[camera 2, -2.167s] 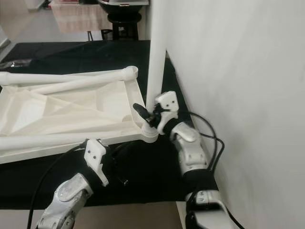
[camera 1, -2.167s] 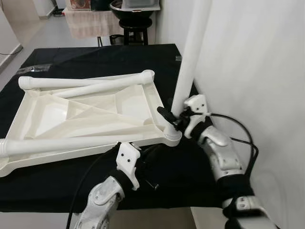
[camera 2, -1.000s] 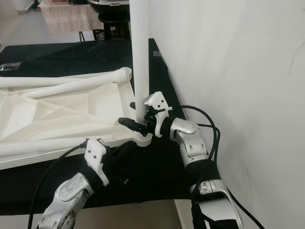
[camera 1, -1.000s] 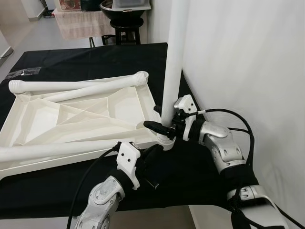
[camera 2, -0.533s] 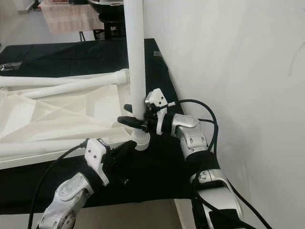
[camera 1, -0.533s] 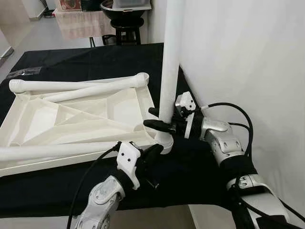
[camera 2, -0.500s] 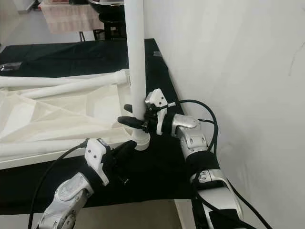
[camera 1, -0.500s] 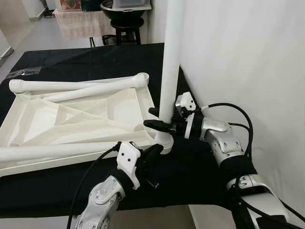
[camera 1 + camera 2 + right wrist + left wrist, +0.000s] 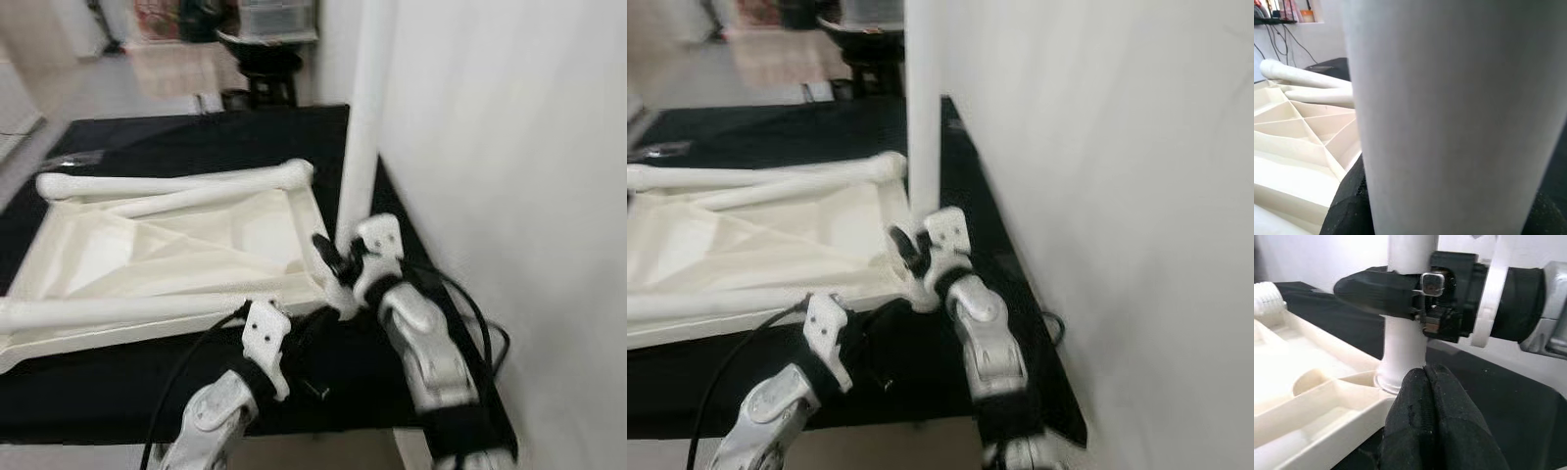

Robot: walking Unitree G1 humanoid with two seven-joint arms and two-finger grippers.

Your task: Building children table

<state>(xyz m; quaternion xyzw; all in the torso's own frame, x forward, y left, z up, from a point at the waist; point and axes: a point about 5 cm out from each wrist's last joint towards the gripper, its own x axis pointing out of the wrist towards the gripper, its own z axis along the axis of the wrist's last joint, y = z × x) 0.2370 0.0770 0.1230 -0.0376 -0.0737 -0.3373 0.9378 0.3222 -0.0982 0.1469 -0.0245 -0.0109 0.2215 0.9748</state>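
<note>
The white children's tabletop [image 9: 147, 255] lies upside down on a black-covered table. One white leg [image 9: 361, 127] stands upright in its near right corner socket [image 9: 1396, 377]. My right gripper [image 9: 343, 257] is shut on that leg just above the socket; the leg [image 9: 1449, 107] looms close in the right wrist view. My left gripper [image 9: 312, 328] is low at the same corner, fingers [image 9: 1415, 401] shut together and tips touching the foot of the leg. Other loose legs lie along the tabletop's far edge [image 9: 176, 181] and near edge [image 9: 118, 311].
A white wall [image 9: 509, 196] rises close on the right, right beside the upright leg. The black cloth [image 9: 98, 377] ends at the table's front edge near my arms. A dark stool [image 9: 265, 69] and a cloth-covered stand [image 9: 176, 69] are at the back.
My right forearm has swung in from the right to below the leg, still gripping it. The leg stays upright. The head view has shifted and blurred. The left gripper has stayed put.
</note>
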